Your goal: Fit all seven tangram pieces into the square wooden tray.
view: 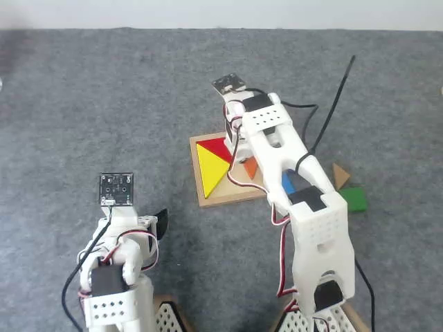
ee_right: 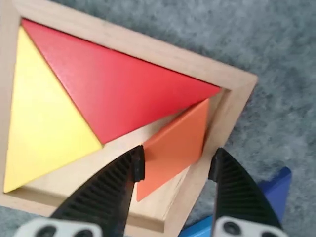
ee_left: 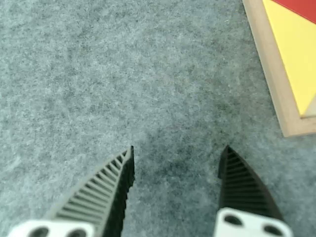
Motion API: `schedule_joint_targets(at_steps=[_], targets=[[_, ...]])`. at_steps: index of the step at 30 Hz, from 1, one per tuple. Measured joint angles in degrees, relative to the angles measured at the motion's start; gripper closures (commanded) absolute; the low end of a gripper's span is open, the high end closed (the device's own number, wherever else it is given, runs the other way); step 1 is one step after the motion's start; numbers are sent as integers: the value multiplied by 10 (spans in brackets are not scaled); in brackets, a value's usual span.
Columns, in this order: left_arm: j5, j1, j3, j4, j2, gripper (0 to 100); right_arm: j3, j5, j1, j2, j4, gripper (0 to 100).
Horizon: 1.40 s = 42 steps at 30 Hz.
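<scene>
Right wrist view looks straight down into the square wooden tray (ee_right: 148,52), where three pieces already lie: a large yellow triangle (ee_right: 44,128) along one wall, a large red triangle (ee_right: 123,94) along the next wall, and a smaller orange parallelogram (ee_right: 175,143) tucked against a short edge of the red one and the tray's wall. The right gripper (ee_right: 177,165) hangs over that orange parallelogram with its jaws spread to either side and nothing clamped, so by my reading the third piece is placed or nearly so; whether it sits fully flat I cannot tell. Two blue pieces wait on the tabletop just outside the tray's corner. High view adds what the wrist cameras miss: a green piece (view: 355,199) and a plain wooden triangle (view: 340,174) lying loose between the tray and the tabletop's right edge, with the tray itself near the tabletop's middle. That makes seven pieces I can count, so at least four remain to be fitted. Left wrist view shows the left gripper (ee_left: 175,163) spread wide and empty above bare tabletop near another tray corner.
</scene>
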<state>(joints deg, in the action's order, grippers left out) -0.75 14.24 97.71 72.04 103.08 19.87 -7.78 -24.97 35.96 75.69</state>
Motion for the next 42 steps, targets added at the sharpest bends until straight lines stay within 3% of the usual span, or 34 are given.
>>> schedule_joint_targets(at_steps=[20, 34, 42], targets=[[0, 0, 0, 0, 0, 729, 23, 23, 21, 0, 38, 782], [0, 0, 0, 0, 0, 729, 9, 57, 25, 19, -23, 780], [0, 0, 0, 0, 0, 729, 113, 84, 52, 85, -8, 782]])
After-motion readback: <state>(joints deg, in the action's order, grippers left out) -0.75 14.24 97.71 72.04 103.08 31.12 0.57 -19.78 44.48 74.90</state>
